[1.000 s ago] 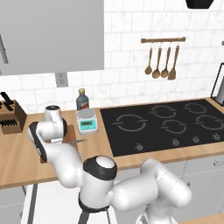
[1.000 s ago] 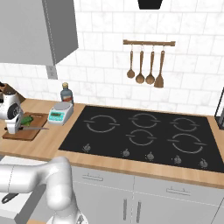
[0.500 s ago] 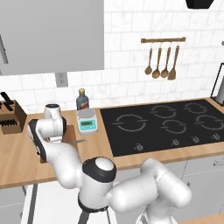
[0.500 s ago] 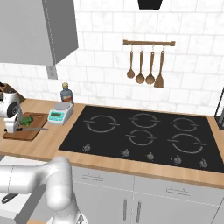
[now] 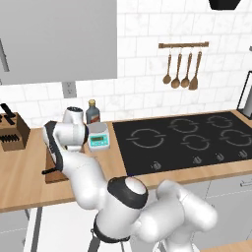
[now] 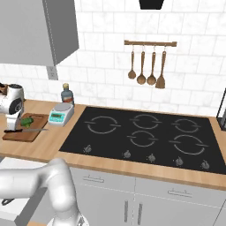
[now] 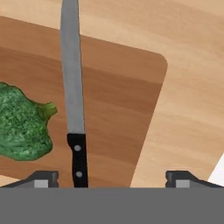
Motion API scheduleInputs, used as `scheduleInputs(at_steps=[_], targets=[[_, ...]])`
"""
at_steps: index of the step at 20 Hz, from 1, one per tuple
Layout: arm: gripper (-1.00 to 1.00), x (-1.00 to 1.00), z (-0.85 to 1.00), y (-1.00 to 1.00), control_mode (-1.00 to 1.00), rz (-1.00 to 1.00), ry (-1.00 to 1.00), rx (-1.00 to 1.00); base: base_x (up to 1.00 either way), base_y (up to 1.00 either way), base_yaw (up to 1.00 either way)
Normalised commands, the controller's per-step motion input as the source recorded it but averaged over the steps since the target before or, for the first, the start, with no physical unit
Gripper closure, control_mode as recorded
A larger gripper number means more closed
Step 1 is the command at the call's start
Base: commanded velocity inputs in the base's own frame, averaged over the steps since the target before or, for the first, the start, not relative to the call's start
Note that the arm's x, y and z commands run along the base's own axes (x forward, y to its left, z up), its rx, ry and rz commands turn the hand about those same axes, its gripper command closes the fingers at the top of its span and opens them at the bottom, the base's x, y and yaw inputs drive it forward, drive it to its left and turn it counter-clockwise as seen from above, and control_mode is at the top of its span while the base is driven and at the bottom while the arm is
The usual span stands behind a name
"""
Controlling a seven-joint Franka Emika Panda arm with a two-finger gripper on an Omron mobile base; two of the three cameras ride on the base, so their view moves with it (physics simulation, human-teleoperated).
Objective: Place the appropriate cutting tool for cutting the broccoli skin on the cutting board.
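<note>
Now the knife (image 7: pixel 72 87) is lying on the cutting board (image 7: pixel 118 100) beside the broccoli (image 7: pixel 22 124), the claw (image 7: pixel 111 177) hanging wide open, holding nothing.

- Left base view looks forward and down from behind the arm.
- Right base view mirrors it; both share the cutting board (image 6: pixel 20 132).
- Hand view hangs close above that board.

Glossy white rounded arm (image 5: pixel 93 182) segments, dark joint bands, small dark fingers (image 7: pixel 43 178) (grey-tipped)
</note>
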Motion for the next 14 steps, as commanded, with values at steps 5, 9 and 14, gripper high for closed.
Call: scheduleInputs(at_steps=[5,9,14], targets=[[-1.0,-0.13,0.18,-0.79,-1.0,0.0,-0.06,0.06,0.0,0.0,0.0],[-1.0,0.0,0.04,-0.99,-1.0,-0.01,-0.06,0.04,0.0,0.0,0.0],[-1.0,0.0,0.0,-1.0,-1.0,-0.04,-0.06,0.04,0.0,0.0,0.0]])
